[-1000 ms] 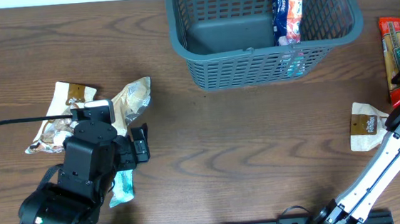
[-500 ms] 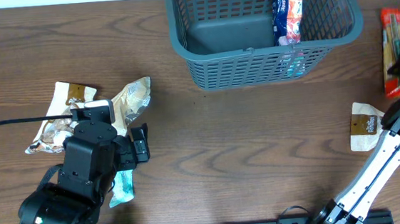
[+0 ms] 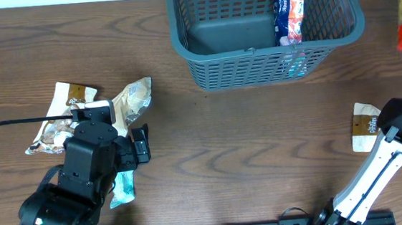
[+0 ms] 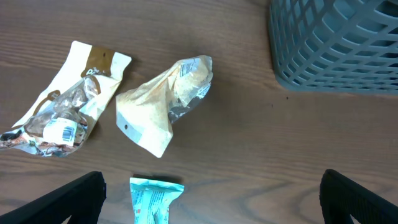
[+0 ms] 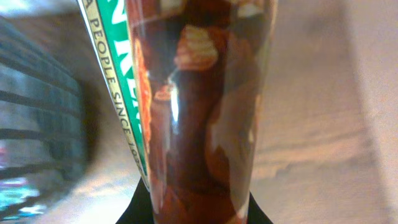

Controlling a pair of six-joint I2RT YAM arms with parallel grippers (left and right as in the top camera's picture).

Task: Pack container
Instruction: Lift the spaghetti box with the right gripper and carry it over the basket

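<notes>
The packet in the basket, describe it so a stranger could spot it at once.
Find the big grey basket at the table's far edge. One packet stands upright inside, near its right wall. Blue, white and orange, it alone is in the basket.

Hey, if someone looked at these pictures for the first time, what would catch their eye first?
First, the big grey basket at the top centre of the overhead view, with one blue snack packet inside its right part. Next, the red packet fills the right wrist view and sits at the far right edge overhead. On the left, a tan pouch lies with two other packets near it.
</notes>
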